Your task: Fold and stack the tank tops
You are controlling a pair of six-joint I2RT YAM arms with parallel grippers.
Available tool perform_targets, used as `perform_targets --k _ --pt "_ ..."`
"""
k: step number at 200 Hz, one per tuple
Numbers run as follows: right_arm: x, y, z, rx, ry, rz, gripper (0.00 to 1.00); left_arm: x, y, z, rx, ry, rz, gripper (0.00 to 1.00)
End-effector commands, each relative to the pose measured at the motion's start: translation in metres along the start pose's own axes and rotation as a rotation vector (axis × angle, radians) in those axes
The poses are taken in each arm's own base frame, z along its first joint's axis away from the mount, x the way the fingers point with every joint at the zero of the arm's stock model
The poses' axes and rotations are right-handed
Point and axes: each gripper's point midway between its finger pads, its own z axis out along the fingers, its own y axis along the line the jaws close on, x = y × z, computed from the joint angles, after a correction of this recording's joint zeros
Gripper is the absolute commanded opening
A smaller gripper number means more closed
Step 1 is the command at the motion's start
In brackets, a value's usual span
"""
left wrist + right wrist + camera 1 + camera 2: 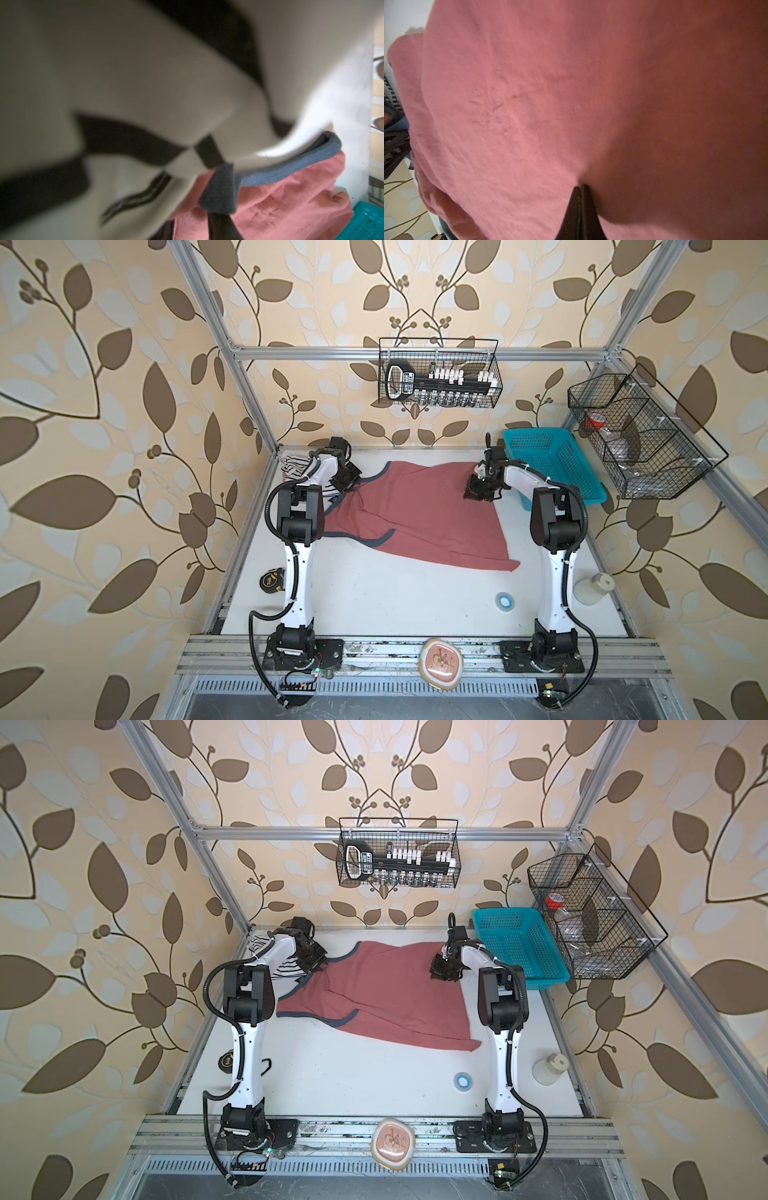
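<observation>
The dusty red tank top [415, 514] with grey-blue trim lies spread across the white table [374, 601] in both top views, also [395, 998]. At its far left strap, my left gripper [347, 483] has red cloth between its fingers [220, 226] and the grey-blue strap [220, 191] draped over one of them. My right gripper [478, 491] is shut on the top's far right edge, and red cloth [529, 104] fills the right wrist view around its tips [580, 187]. A black-and-white striped tank top [293, 466] is bunched in the far left corner under the left arm. It looms blurred [124, 83] in the left wrist view.
A teal basket [557, 464] stands at the far right behind the right arm, with a wire basket [640, 439] on the frame beside it. A blue tape roll [505, 599], a white bottle [594, 589] and a tape measure [272, 580] sit nearer the front.
</observation>
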Motion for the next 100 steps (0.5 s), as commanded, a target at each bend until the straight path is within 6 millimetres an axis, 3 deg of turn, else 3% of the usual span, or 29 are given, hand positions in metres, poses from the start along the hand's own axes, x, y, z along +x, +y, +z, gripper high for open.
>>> perform_targets --k 1,33,61,82,100 --pt "-0.002 -0.008 0.001 0.025 -0.009 0.013 0.00 -0.006 0.015 0.007 -0.024 -0.012 -0.032 0.32" --pt "-0.011 0.038 -0.028 -0.144 -0.059 -0.084 0.20 -0.006 -0.029 -0.040 0.113 -0.050 0.044 0.38" --pt "-0.004 0.063 -0.080 -0.185 -0.122 -0.187 0.37 0.012 -0.064 -0.102 0.208 -0.090 0.164 0.44" --pt "0.019 0.057 -0.116 -0.124 -0.133 -0.240 0.42 0.044 -0.069 -0.140 0.208 -0.088 0.285 0.45" --pt "0.051 0.029 -0.137 0.010 -0.116 -0.254 0.42 0.085 -0.054 -0.155 0.158 -0.037 0.402 0.45"
